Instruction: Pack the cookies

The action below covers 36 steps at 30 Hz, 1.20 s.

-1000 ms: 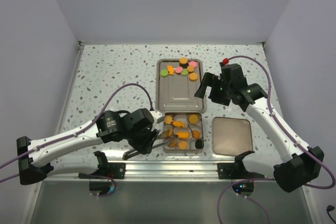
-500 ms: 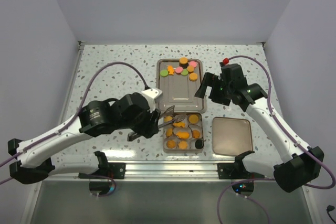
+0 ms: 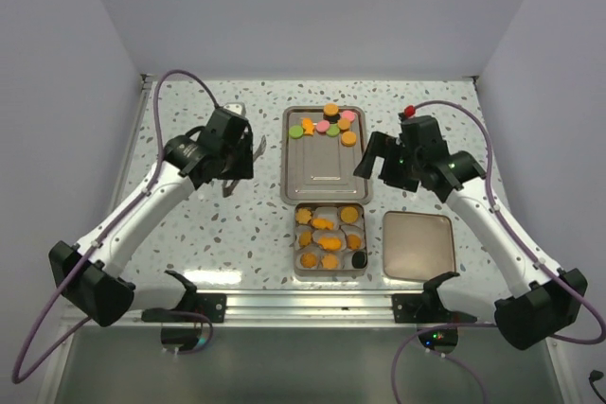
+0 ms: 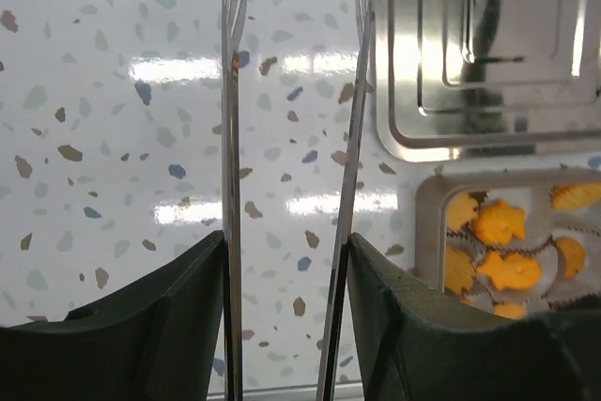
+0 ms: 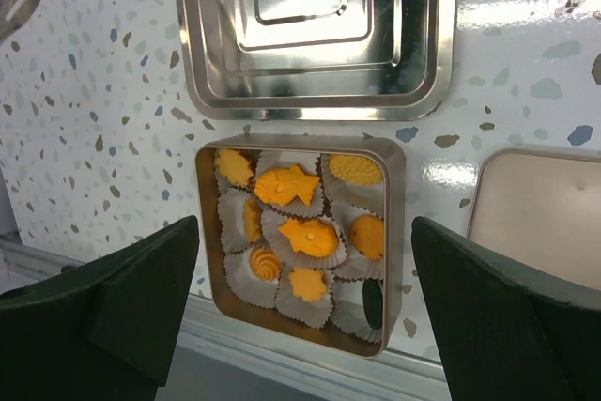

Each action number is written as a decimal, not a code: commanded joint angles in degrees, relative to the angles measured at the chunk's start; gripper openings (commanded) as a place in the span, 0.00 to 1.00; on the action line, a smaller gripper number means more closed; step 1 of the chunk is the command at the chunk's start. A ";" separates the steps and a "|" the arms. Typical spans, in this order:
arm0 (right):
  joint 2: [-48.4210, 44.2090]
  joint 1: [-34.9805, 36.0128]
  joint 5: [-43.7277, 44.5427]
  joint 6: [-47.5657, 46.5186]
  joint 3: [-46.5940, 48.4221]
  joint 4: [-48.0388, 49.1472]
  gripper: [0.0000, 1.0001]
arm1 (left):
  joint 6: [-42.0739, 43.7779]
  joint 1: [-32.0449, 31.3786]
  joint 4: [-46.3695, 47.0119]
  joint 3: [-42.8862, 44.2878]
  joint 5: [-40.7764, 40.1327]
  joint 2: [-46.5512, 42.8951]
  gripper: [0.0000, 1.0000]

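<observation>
Loose cookies [image 3: 328, 124], orange, pink, green and black, lie at the far end of a steel tray [image 3: 322, 182]. Orange cookies [image 3: 327, 234] sit in paper cups in a square tin [image 3: 298, 267]; they also show in the right wrist view [image 5: 310, 237]. My left gripper [image 3: 239, 158] hovers left of the tray. It is shut on metal tongs [image 4: 231, 138], whose blades stand apart with nothing between them [image 4: 286, 251]. My right gripper [image 3: 379, 163] is open wide and empty, above the tin [image 5: 305, 223].
The tin's lid [image 3: 418, 245] lies right of the tin, and shows in the right wrist view [image 5: 535, 223]. The tray's rim [image 4: 470, 143] and the tin's corner [image 4: 427, 223] are right of the tongs. A metal rail [image 3: 312, 305] runs along the near edge.
My left arm lifted the tongs away from the tin and swung left and farther back, to beside the tray. The right arm barely moved.
</observation>
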 commanded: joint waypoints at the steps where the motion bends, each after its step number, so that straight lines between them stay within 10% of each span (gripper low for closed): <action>1: -3.72 -0.11 0.91 -0.04 1.09 -2.77 0.99 | 1.30 5.36 10.63 -2.04 0.96 1.71 0.57; 13: -9.78 -0.11 3.90 1.02 -1.82 -9.98 0.99 | 8.33 11.26 30.32 -10.67 2.98 13.75 0.58; 36: -8.03 -0.11 5.05 1.90 -14.03 -9.55 0.99 | 10.27 16.71 33.85 -6.63 6.94 34.16 0.74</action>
